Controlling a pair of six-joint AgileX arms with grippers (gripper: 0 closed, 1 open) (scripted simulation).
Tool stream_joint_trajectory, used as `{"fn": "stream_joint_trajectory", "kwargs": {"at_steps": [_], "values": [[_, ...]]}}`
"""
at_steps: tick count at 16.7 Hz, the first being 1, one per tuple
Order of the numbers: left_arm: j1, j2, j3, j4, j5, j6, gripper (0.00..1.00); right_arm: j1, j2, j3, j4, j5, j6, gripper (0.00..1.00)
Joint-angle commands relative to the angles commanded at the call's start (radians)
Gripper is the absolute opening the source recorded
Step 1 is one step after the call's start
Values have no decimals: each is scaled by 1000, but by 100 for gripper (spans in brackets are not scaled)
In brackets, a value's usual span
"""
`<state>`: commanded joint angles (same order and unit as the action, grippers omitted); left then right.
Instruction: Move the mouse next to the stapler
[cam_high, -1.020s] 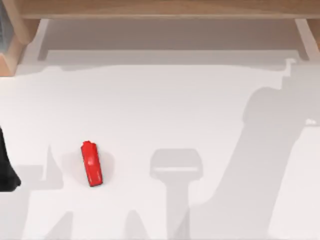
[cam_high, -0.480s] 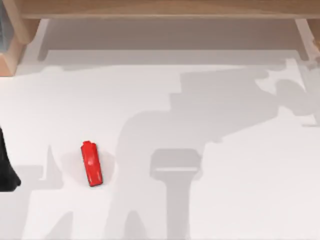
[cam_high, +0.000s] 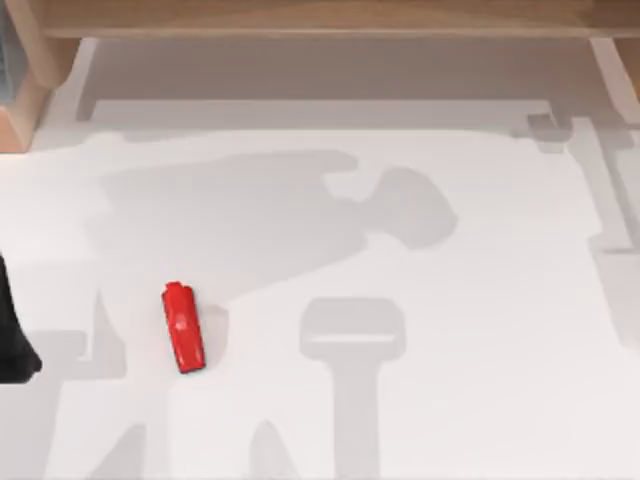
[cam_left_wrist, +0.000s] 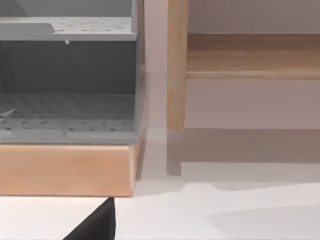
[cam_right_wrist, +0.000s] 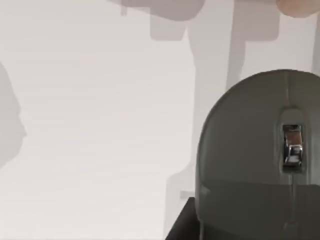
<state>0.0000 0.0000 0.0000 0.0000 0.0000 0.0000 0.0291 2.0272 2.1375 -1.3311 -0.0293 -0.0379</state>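
White tabletop (cam_high: 480, 400) fills most of the top view, crossed by soft grey shadows and bounded along the far edge by a pale wooden frame (cam_high: 320, 18). On it lies the stapler (cam_high: 183, 327) — a glossy red block in the left half of the table, its long axis running roughly front to back, the narrower nub at the far end. At the far left edge of the top view we see a black part of our left arm (cam_high: 12, 335), well apart from the stapler; whether that arm's fingers are apart or together we cannot tell.

From the left wrist view we see a grey perforated shelf unit (cam_left_wrist: 67, 75) on a wooden base (cam_left_wrist: 67, 170), with a wooden post (cam_left_wrist: 177, 65) just beside it and a black corner of the arm's own hardware (cam_left_wrist: 97, 225) over the white surface.

From the right wrist view the mouse (cam_right_wrist: 260, 155) appears close to the camera — a dark grey-olive dome with a metallic scroll wheel (cam_right_wrist: 292, 145) along its midline. It sits over the white table, with a black piece of our right gripper's hardware (cam_right_wrist: 182, 222) showing at its edge. It is lifted off the table, and the right fingers are clamped on it.
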Motion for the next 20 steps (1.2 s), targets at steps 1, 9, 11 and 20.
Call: {"fn": "stream_joint_trajectory", "kwargs": {"at_steps": [1, 9, 11, 20], "values": [[0, 0, 0, 0, 0, 0, 100, 41, -4, -12, 6, 6, 49, 0], [0, 0, 0, 0, 0, 0, 100, 405, 67, -74, 79, 61, 478, 0], [0, 0, 0, 0, 0, 0, 100, 498, 110, -83, 101, 72, 582, 0], [0, 0, 0, 0, 0, 0, 100, 806, 315, -116, 181, 106, 908, 0]]}}
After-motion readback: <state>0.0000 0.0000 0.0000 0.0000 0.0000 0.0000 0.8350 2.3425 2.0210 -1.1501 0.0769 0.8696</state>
